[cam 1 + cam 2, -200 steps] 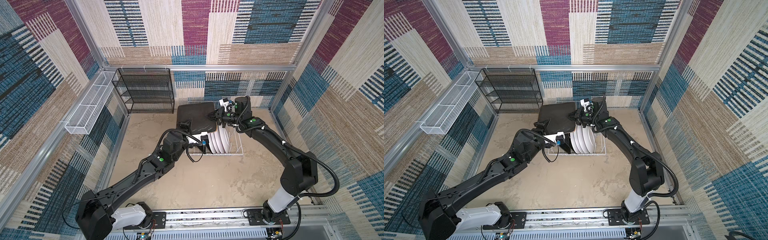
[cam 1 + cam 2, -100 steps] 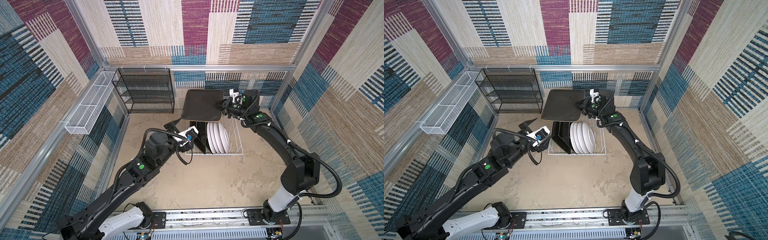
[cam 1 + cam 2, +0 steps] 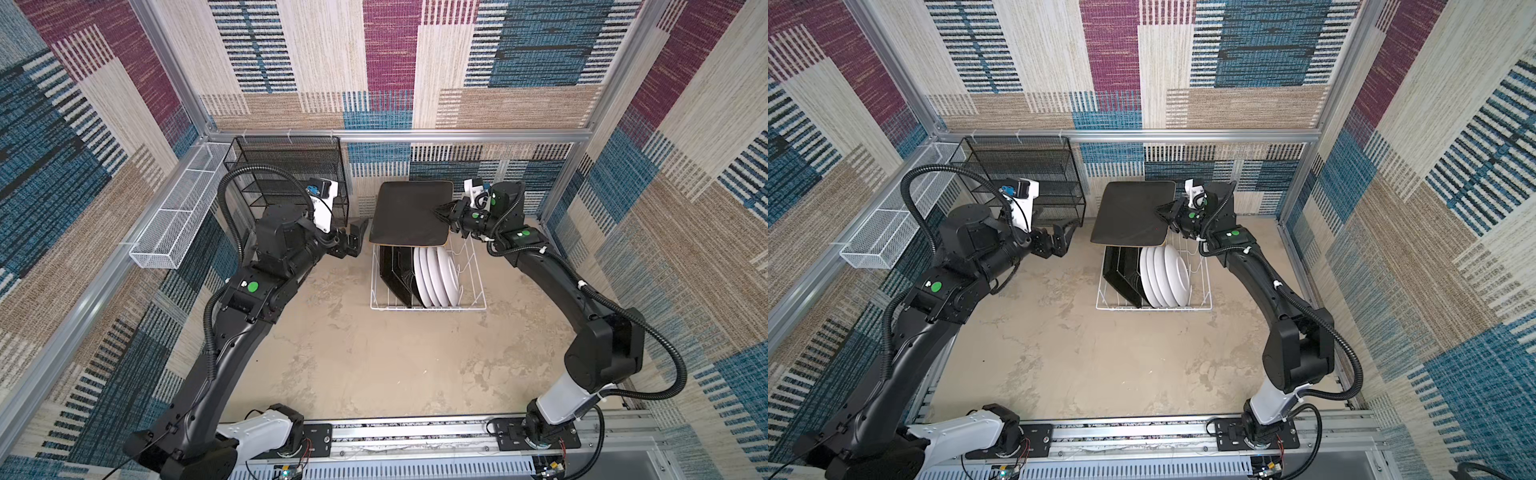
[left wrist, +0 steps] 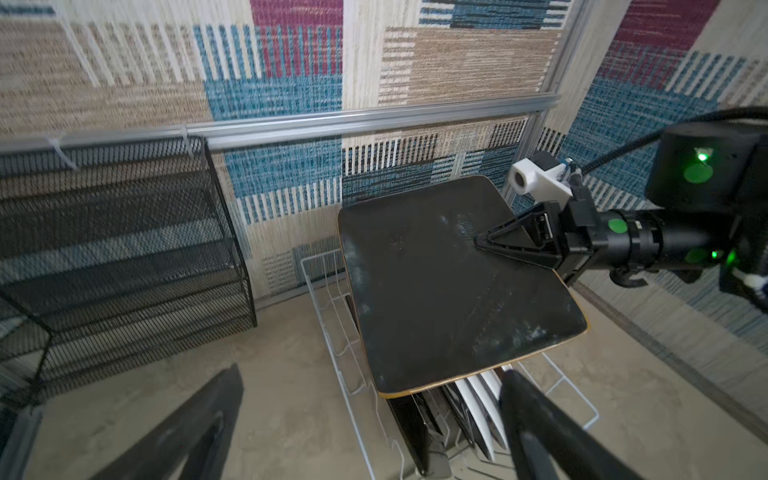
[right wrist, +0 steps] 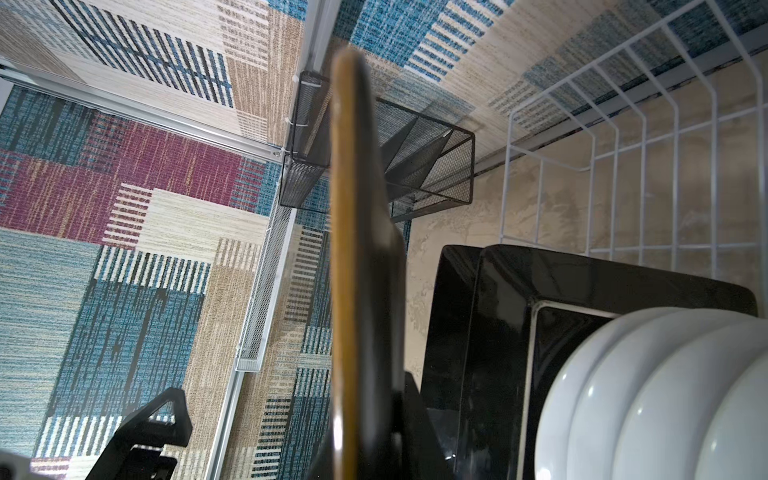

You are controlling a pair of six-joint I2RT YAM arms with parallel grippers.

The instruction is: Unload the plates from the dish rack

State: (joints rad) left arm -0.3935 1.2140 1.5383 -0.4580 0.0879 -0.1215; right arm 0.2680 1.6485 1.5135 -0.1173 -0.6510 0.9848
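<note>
Beige, mottled bench spreads nearest, the left arm cut off at the frame's near edge in both top views. Farther in, the white wire rack stands on it. It holds upright black plates at its left and round white plates right beside them. How many black ones overlap is hard to tell, and only part of one's face is in view. The rack's far end is hidden under a lifted plate, square, black back up, roughly level, with a thin tan edge. The right claw is clenched on that plate's right edge, its lower finger hidden beneath. The left claw hangs released and empty just left of the plate, not touching. Behind stand a black mesh shelf, partly covered by the left arm, and a white basket along the left wall.
</note>
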